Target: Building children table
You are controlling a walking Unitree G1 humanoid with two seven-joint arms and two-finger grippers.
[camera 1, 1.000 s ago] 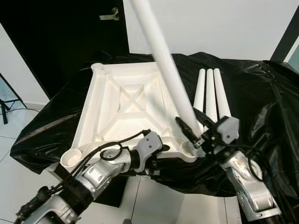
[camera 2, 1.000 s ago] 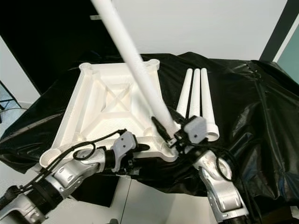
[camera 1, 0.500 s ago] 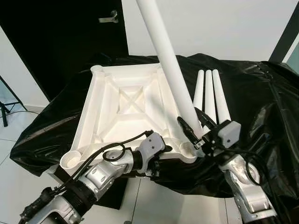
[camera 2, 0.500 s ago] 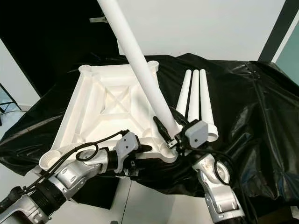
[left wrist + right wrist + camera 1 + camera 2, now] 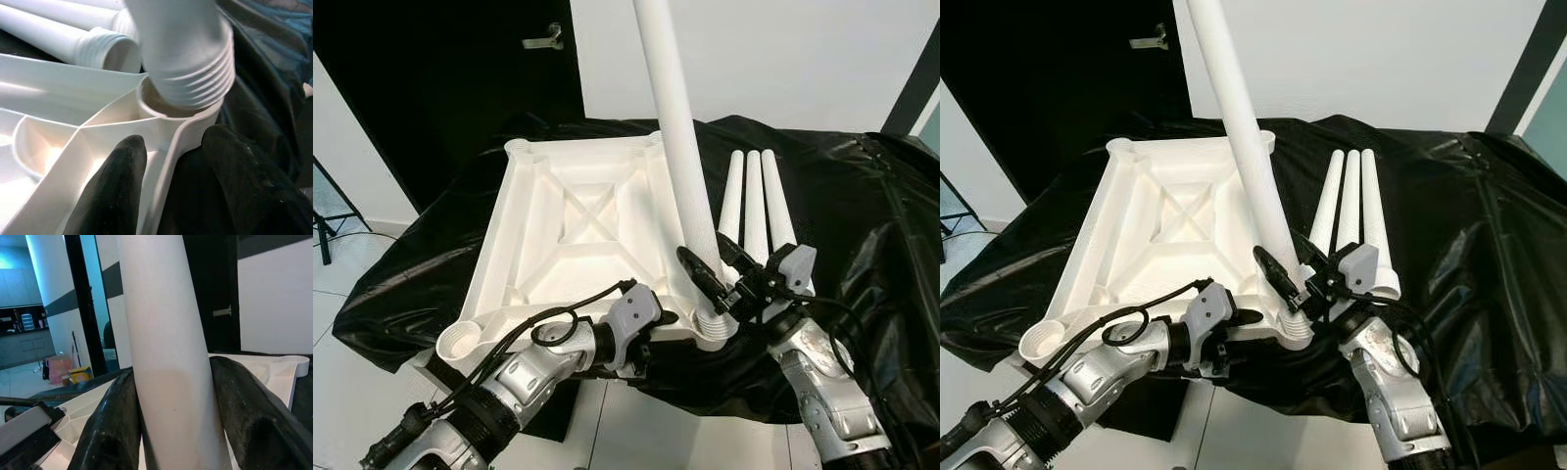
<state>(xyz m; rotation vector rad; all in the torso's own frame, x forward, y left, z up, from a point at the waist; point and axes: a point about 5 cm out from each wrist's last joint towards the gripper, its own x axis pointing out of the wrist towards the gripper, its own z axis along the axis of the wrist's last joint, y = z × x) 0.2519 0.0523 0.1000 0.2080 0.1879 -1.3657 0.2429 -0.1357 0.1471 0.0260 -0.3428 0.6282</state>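
Table leg standing in the near corner socket of the upturned tabletop

Left gripper [image 5: 166, 186] pinches the tabletop [image 5: 573, 230] rim beside the socket [image 5: 161, 110], its wrist view showing the threads; right gripper [image 5: 717, 275] clamps the leg [image 5: 675, 147]; three spare legs [image 5: 754, 201] lie beyond.

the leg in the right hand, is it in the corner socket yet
Partly in. The leg's threaded end sits in the socket mouth, several thread rings showing above the rim, leaning a little, gripped by the right hand.

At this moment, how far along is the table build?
Nothing is fully attached yet. In hand: the right claw grips a long white plastic leg, its threaded end entering the upturned white tabletop's near corner socket, while the left claw pinches that corner's rim. Left: three white legs on black sheeting.
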